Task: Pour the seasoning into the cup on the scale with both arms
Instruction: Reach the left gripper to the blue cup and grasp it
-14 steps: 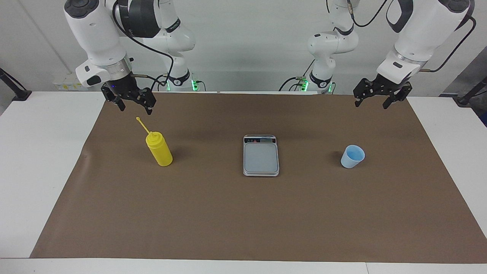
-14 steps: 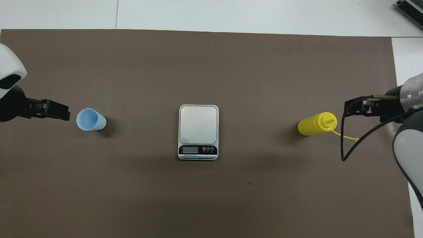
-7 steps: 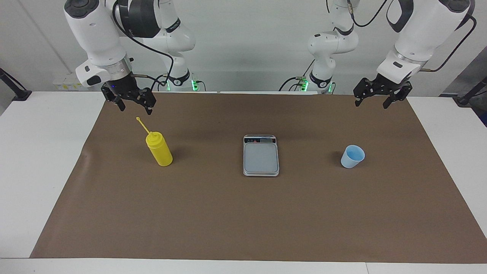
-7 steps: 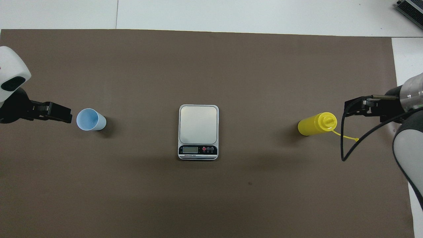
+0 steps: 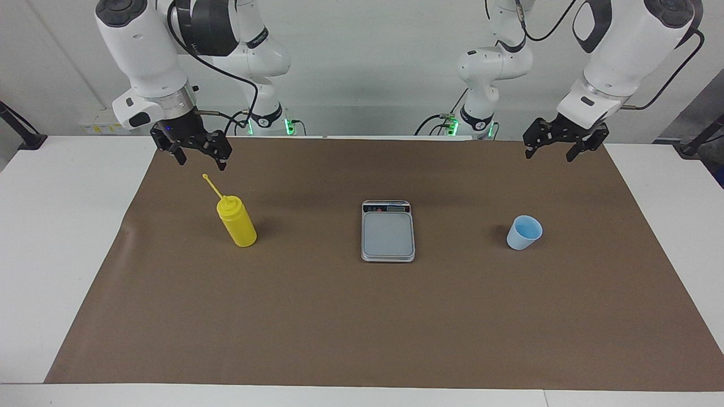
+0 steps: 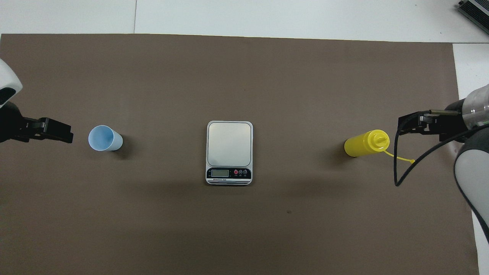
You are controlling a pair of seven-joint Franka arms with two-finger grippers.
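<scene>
Facing view, right gripper (image 5: 196, 157) spread wide, empty, at 11 o'clock above seasoning (image 5: 237, 223), scale (image 5: 388, 231) mid-mat, bare, cup (image 5: 524, 232) upright toward left arm's end, left gripper (image 5: 550, 151) agape, empty, at 1 o'clock.

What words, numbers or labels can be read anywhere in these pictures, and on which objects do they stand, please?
None can be read.
Scale: print on its dark display strip, too small to read; the display shows no digits.
Yellow bottle: no label in view.
Blue cup: no marking in view.
</scene>
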